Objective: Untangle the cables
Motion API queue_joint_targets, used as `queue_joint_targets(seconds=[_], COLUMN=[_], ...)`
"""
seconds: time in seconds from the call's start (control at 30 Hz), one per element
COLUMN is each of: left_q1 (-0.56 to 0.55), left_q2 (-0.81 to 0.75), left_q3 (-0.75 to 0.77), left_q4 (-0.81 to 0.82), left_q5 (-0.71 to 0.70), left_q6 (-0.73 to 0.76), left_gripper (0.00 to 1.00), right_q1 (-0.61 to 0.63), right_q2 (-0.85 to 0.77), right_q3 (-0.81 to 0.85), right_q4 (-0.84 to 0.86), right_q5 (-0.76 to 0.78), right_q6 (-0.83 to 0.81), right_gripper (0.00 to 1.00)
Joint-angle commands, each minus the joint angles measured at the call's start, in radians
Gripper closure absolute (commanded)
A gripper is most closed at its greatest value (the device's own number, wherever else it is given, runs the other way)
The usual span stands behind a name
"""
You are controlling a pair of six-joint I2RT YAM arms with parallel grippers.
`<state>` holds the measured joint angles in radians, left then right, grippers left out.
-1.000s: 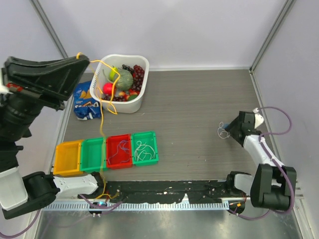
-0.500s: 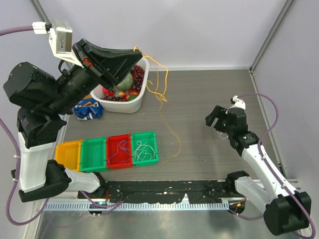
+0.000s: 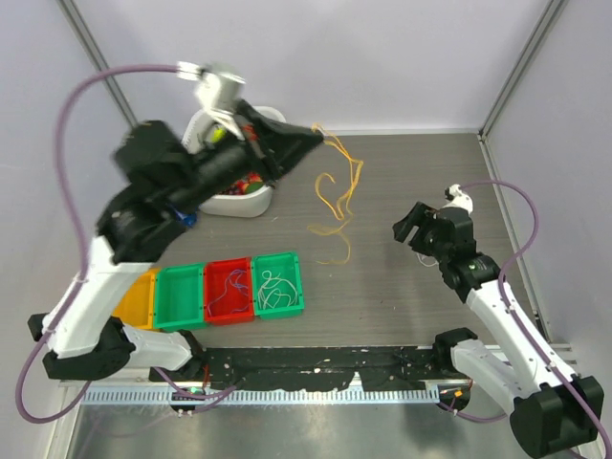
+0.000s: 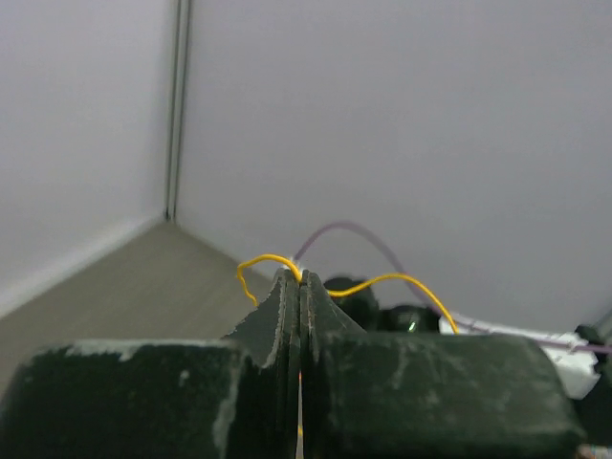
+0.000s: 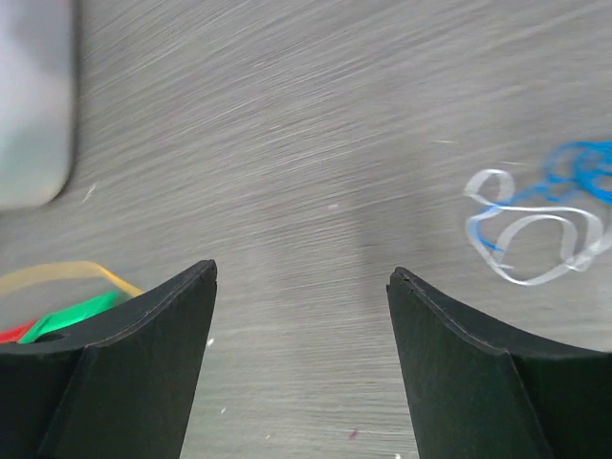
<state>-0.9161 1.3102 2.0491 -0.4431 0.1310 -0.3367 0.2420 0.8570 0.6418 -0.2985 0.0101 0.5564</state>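
Grey wood-grain table (image 3: pixel 402 191); left pincer (image 4: pixel 299 279) clamped on yellow cable (image 4: pixel 397 276); right pincer (image 5: pixel 301 273) agape above table.

Grey table boxed in by pale walls

The table (image 3: pixel 411 172) has a grey wood-grain top that runs under and all around the right claw (image 3: pixel 411 229) and out beyond the left claw (image 3: pixel 308 136). Past the left claw rises the back wall (image 3: pixel 382 57), plain and pale lilac-grey; a left wall (image 3: pixel 29 57) and a right wall (image 3: pixel 574 143) of the same shade close in the sides. A metal post (image 3: pixel 96 53) stands in the corner far to the left of the left claw, a second post (image 3: pixel 521 62) in the corner behind the right claw. The light is soft and even, with faint shadows.
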Motion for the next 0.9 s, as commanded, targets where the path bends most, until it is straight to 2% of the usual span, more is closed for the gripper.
queue_joint_targets(seconds=[0.0, 0.13, 0.2, 0.3, 0.47, 0.6, 0.73, 0.8, 0.87], left_q1=[-0.003, -0.003, -0.003, -0.003, -0.004, -0.012, -0.024, -0.029, -0.029], left_q2=[-0.005, 0.012, 0.058, 0.144, 0.291, 0.42, 0.481, 0.477, 0.465], left_q3=[-0.295, -0.599, -0.677, -0.701, -0.718, -0.655, -0.629, -0.645, -0.668], left_q4=[0.058, 0.128, 0.124, 0.066, 0.064, -0.03, -0.1, -0.097, -0.089], left_q5=[-0.01, -0.045, -0.05, -0.068, -0.056, -0.123, -0.182, -0.192, -0.203], left_q6=[-0.053, -0.123, -0.14, -0.143, -0.127, -0.088, -0.058, -0.056, -0.056], left_gripper=[1.0, 1.0, 1.0, 1.0, 1.0, 1.0, 1.0, 0.96, 0.87], right_q1=[0.0, 0.0, -0.001, 0.0, 0.0, 0.0, 0.0, 0.0, 0.0], right_q2=[-0.053, -0.127, -0.134, -0.13, -0.102, -0.096, -0.093, -0.092, -0.087], right_q3=[0.061, 0.053, 0.05, 0.048, 0.022, 0.007, 0.004, 0.001, -0.001], right_q4=[-0.158, -0.159, -0.154, -0.149, -0.123, -0.11, -0.11, -0.111, -0.108], right_q5=[0.344, 0.381, 0.384, 0.377, 0.327, 0.31, 0.309, 0.306, 0.301], right_q6=[0.072, 0.066, 0.062, 0.05, 0.043, 0.04, 0.023, 0.017, 0.016], right_gripper=[0.23, 0.22, 0.22, 0.22, 0.22, 0.22, 0.22, 0.22, 0.22])
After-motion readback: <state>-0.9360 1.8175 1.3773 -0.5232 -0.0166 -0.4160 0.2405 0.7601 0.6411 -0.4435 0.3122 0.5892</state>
